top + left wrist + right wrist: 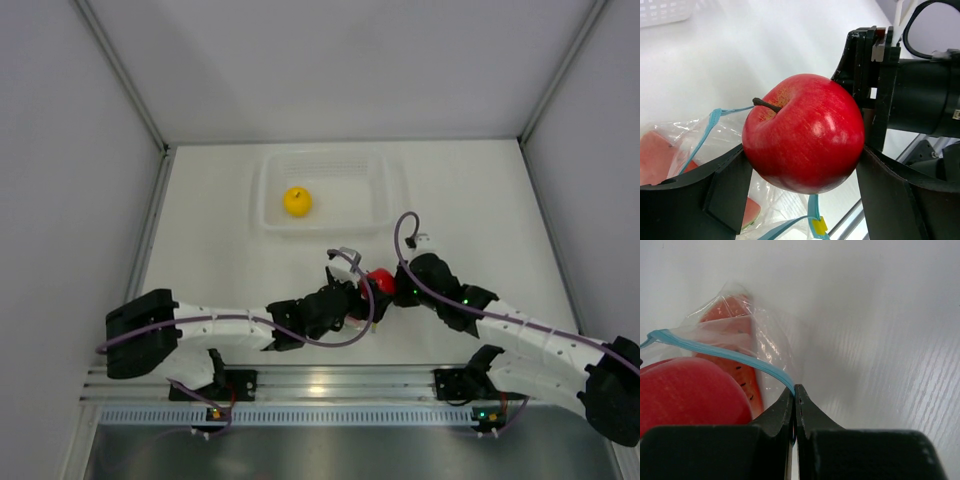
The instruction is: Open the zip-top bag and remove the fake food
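A red round fruit (805, 135) with a dark stem sits between the fingers of my left gripper (802, 150), which is shut on it just above the zip-top bag (675, 132). From above, the fruit (380, 281) shows between both grippers at the table's front middle. My right gripper (795, 388) is shut on the bag's light blue zip strip (715, 354). The clear bag (765, 347) holds a red-orange wedge with dark seed marks (732, 320). A yellow round fruit (297, 201) lies in the clear tray.
The rigid clear tray (265, 200) stands behind the grippers at mid table. White walls close in the left, right and back. The right arm's black wrist (910, 95) is close beside the red fruit. A metal rail (320, 385) runs along the near edge.
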`<state>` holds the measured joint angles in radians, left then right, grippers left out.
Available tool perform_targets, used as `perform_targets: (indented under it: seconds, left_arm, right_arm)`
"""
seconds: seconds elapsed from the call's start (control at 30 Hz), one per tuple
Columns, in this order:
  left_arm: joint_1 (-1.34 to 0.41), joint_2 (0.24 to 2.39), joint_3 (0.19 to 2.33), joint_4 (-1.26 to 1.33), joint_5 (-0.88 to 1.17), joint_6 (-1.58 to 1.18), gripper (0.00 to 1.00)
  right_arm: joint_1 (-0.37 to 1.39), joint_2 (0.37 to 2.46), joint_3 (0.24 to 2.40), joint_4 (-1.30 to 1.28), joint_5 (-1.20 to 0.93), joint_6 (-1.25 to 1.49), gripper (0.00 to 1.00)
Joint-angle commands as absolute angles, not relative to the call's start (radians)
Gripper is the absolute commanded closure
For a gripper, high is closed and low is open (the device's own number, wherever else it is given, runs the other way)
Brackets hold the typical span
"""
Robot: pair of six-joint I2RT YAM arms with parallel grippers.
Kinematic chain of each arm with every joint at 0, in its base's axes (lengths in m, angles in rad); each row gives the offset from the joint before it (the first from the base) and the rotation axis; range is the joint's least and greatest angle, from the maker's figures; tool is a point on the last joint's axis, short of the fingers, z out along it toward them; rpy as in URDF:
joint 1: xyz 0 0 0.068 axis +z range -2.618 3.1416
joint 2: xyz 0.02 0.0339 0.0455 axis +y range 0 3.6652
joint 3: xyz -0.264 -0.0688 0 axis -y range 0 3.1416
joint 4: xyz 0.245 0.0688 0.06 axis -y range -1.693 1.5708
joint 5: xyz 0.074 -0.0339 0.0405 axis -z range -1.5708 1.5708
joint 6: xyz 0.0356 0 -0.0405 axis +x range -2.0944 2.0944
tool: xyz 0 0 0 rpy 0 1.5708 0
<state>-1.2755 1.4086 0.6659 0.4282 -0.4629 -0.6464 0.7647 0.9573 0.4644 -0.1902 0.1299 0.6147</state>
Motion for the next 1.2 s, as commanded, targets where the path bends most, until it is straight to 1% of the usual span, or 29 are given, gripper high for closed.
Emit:
perform_targets:
  seconds: [0.0,0.2,0.37,0.43,0.5,0.53,0.63,0.73,0.87,1.0,1.17]
  left_arm:
    - [-1.278,1.344,0.644,0.572,-0.443,-0.672,1.00]
    - [-1.276,1.249,0.612,0.572,-0.537,-0.706,1.00]
    - [-1.270,1.189,0.604,0.571,-0.554,-0.712,1.00]
    - [-1.269,1.172,0.604,0.569,-0.607,-0.700,1.00]
    - [-1.264,1.169,0.647,0.526,-0.644,-0.681,1.00]
    - [-1.247,1.172,0.675,0.444,-0.667,-0.684,1.00]
    - [-1.161,1.212,0.787,0.281,-0.641,-0.704,1.00]
    - [-1.095,1.249,0.837,0.267,-0.630,-0.661,1.00]
    - [-0.980,1.330,0.934,0.175,-0.584,-0.635,1.00]
    - [-0.901,1.483,1.029,0.137,-0.583,-0.533,1.00]
    - [-0.824,1.627,1.160,0.106,-0.534,-0.468,1.00]
  right_arm:
    - [0.765,0.937,0.459,-0.097,0.130,0.644,1.00]
    - [0.764,0.877,0.437,-0.101,0.182,0.675,1.00]
    - [0.765,0.845,0.440,-0.129,0.212,0.678,1.00]
    - [0.764,0.838,0.445,-0.138,0.219,0.677,1.00]
    - [0.764,0.833,0.446,-0.146,0.221,0.672,1.00]
    - [0.764,0.828,0.446,-0.150,0.222,0.672,1.00]
    - [0.765,0.810,0.445,-0.164,0.227,0.670,1.00]
    - [0.765,0.782,0.440,-0.176,0.230,0.675,1.00]
    - [0.764,0.749,0.445,-0.205,0.232,0.673,1.00]
    - [0.764,0.715,0.463,-0.247,0.221,0.663,1.00]
    - [0.764,0.693,0.505,-0.331,0.152,0.617,1.00]
